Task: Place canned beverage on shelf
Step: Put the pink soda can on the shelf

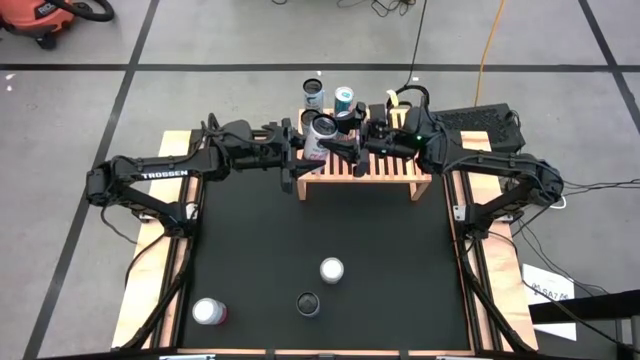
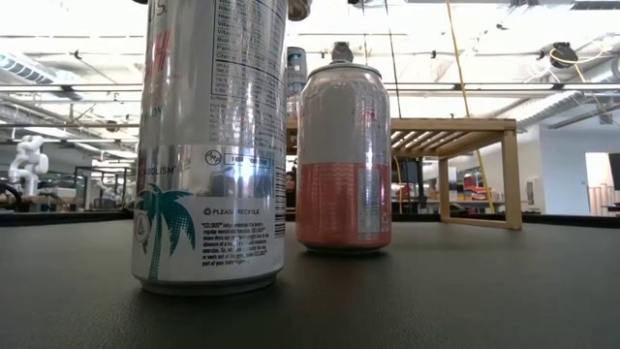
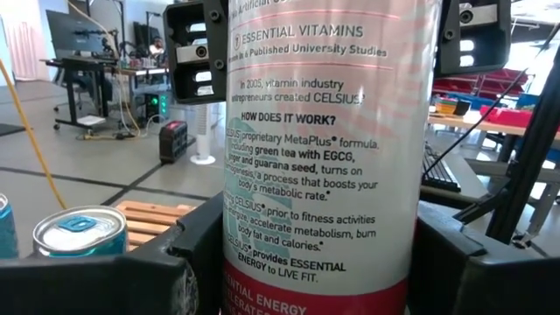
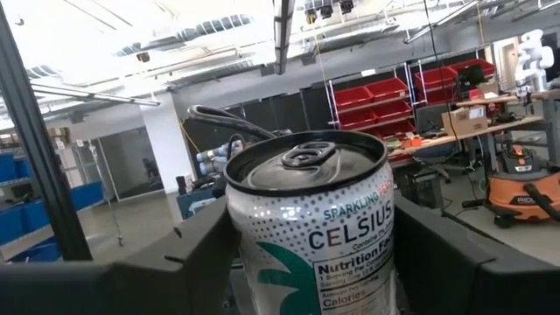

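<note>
Both jaws clamp one can, held above the shelf's 9 o'clock end.
Left gripper grips from 9 o'clock, right gripper from 3; probably one should release first, then the other lowers it upright across the slats.

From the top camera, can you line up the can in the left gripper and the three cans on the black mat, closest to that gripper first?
1. Tall white printed can, held in the left gripper.
2. Silver-topped can, mid-table.
3. Dark-topped can, nearer the front edge.
4. White-topped can with a red side, front-left corner.
</note>
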Robot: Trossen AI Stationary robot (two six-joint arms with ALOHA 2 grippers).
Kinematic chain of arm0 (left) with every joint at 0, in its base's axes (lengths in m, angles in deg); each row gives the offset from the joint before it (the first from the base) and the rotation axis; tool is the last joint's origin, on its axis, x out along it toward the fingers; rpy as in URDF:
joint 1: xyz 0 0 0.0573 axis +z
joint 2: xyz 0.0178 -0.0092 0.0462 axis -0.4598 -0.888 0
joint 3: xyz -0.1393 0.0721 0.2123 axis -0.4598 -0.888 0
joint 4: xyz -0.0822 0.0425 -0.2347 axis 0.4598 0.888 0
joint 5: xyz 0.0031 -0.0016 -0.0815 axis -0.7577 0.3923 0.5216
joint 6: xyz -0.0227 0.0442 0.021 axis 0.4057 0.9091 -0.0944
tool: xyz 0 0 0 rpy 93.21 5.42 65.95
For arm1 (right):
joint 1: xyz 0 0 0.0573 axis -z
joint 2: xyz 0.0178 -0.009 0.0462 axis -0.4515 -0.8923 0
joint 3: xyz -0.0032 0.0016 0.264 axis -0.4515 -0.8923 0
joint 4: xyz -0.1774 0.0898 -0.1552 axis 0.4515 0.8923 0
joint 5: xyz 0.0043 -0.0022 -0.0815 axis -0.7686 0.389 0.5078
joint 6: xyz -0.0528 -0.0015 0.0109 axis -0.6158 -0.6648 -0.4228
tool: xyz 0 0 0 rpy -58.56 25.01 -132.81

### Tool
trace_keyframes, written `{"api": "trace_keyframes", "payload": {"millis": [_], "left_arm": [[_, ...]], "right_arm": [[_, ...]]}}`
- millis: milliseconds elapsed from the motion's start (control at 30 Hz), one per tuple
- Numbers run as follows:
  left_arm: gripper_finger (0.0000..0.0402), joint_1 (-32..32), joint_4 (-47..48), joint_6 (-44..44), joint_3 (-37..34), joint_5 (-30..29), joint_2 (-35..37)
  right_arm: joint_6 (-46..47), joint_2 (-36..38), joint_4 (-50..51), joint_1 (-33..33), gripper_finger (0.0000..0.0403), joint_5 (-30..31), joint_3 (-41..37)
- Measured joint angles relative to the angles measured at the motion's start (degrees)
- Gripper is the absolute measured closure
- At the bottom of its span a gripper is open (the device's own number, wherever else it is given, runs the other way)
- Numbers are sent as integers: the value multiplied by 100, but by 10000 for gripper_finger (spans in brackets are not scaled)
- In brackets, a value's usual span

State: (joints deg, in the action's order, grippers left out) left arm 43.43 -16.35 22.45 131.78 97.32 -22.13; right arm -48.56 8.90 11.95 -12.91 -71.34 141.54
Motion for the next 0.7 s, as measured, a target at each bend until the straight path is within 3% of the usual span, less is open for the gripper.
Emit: {"api": "trace_keyframes", "payload": {"millis": [167,467,700], "left_arm": [[132,2,207,-174,4,-10,0],[27,9,1030,-122,15,-308,1],[7,11,1158,-119,15,-389,1]], "right_arm": [[19,102,345,92,157,-56,0],[-373,943,1928,383,158,45,-17],[-814,1524,3240,661,158,511,-13]]}}
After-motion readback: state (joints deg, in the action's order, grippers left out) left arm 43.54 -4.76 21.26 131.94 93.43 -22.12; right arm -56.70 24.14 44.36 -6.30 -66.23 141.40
